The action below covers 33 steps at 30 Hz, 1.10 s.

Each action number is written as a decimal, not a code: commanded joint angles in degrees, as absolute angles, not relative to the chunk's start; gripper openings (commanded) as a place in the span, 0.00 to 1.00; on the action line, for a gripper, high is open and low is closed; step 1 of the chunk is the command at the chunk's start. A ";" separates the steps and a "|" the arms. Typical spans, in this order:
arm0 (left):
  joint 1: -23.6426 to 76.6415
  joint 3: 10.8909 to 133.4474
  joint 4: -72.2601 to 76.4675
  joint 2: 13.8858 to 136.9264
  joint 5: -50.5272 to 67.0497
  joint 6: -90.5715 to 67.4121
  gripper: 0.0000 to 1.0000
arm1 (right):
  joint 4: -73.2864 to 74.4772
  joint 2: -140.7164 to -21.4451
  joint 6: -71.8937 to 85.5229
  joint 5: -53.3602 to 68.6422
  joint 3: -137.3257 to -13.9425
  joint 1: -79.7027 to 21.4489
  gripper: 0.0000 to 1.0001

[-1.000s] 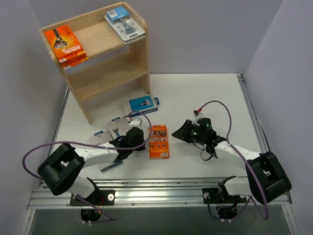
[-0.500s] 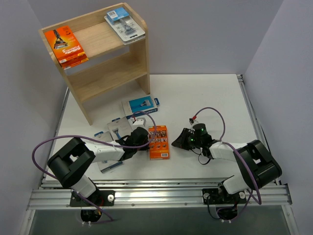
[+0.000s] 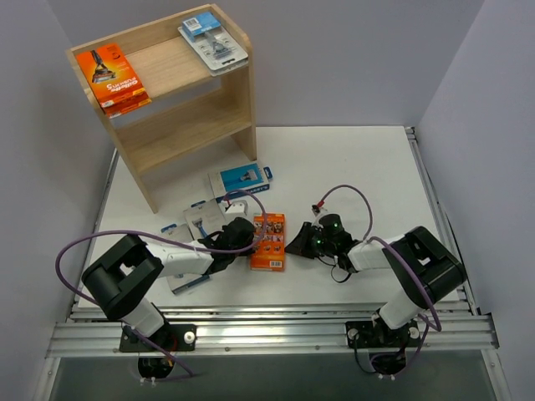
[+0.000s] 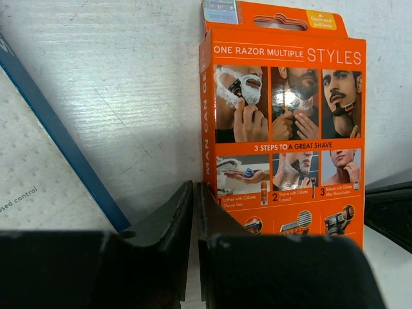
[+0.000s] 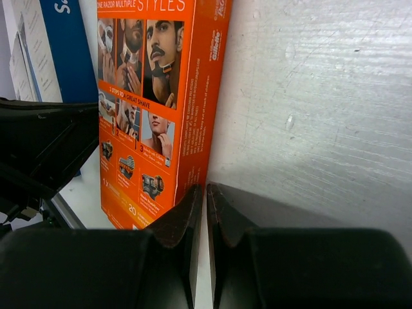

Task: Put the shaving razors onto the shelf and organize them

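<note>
Now | orange box (image 3: 269, 243) flat | left tool (image 3: 250, 244), right tool (image 3: 291, 243) at opposite edges

The orange box (image 4: 286, 122) on the white desk (image 3: 351, 159) is bright orange. Its face carries a grid of photo panels of bearded men shaving, with white lettering above and a band of white text between the rows. The left gripper (image 4: 195, 188) and the right gripper (image 5: 205, 190) are matte black. A purple cable (image 3: 343, 187) loops from each arm. The grey-and-blue box (image 3: 241, 179) has a dark blue edge. The shelf (image 3: 180, 125) is pale, light-grained wood. On its top lie an orange pack (image 3: 113, 78) picturing a dark razor and a clear blister pack (image 3: 213, 42) with a blue header.
</note>
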<state>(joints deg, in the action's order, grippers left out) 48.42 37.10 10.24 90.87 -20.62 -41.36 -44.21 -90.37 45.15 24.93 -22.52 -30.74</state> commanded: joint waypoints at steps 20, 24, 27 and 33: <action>55.28 46.75 5.02 51.87 -13.18 -32.97 0.18 | -16.80 -55.22 41.32 25.58 -40.71 -25.15 0.06; 55.20 46.85 0.53 48.52 -15.55 -31.46 0.18 | -16.78 -52.73 41.22 25.49 -32.53 -21.89 0.11; 55.02 44.92 -3.86 49.83 -17.84 -34.52 0.20 | -17.31 -54.57 40.26 25.14 -29.53 -21.62 0.17; 54.32 42.02 -6.68 60.19 -19.86 -41.30 0.17 | -13.80 -62.57 33.41 21.80 -30.76 -21.53 0.11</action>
<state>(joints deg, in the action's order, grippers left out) 54.98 43.51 -1.61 56.38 -17.91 -37.36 -14.48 -60.58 38.06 23.99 -29.02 -21.78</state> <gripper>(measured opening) 0.180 0.114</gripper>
